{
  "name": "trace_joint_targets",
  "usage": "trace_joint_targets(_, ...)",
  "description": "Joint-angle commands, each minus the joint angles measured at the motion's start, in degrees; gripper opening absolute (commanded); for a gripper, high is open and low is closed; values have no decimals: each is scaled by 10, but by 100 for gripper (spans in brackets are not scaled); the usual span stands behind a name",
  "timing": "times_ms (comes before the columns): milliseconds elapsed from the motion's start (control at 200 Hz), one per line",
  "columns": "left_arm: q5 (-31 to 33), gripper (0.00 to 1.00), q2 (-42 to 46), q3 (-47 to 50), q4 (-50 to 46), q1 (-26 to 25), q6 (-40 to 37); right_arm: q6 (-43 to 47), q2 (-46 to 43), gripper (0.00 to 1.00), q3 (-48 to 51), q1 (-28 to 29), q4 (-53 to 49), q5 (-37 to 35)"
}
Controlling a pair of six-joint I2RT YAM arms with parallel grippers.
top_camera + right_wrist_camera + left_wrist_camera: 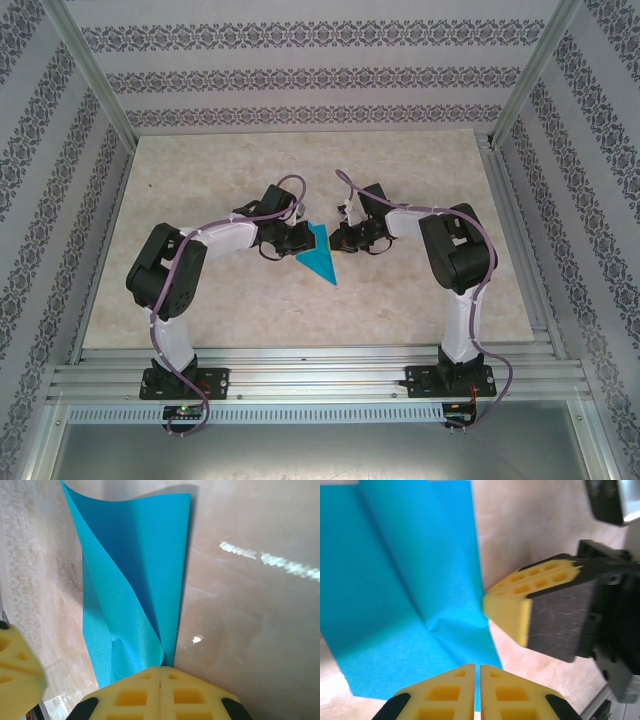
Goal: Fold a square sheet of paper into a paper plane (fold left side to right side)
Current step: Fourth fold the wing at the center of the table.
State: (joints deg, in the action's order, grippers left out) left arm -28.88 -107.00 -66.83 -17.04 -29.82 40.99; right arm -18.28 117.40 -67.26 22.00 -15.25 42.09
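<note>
The cyan-blue sheet of paper (pixel 320 258) lies mid-table as a folded pointed shape, its tip toward the near edge. My left gripper (pixel 300 246) stands at its left edge and my right gripper (pixel 338 238) at its right. In the left wrist view the yellow jaws of the left gripper (pixel 479 672) are slightly open, tips just above the creased paper (pixel 410 580), with the right gripper's fingers (pixel 530 587) close beside. In the right wrist view the right gripper (pixel 160 672) is shut on the paper's (pixel 135 570) raised flap, which curls up off the table.
The beige marble-patterned table (pixel 300 170) is enclosed by patterned walls and metal frame posts. An aluminium rail (pixel 320 375) carrying both arm bases runs along the near edge. One yellow finger of the left gripper (pixel 15 672) shows blurred at the lower left of the right wrist view.
</note>
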Motion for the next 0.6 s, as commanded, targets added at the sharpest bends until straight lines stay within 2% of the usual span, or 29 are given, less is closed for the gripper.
trace_joint_targets(0, -24, 12, -2, -11, 15, -9, 4, 8, 24, 0, -2, 1, -13, -24)
trace_joint_targets(175, -38, 11, -44, -17, 42, -17, 16, 4, 24, 0, -3, 3, -11, -23)
trace_joint_targets(495, -17, 11, -77, -15, 58, -20, 28, -2, 10, 0, -3, 4, -3, -24)
trace_joint_targets(599, -12, 11, -80, -14, 57, -20, 29, -3, -15, 7, 2, 2, 1, -32)
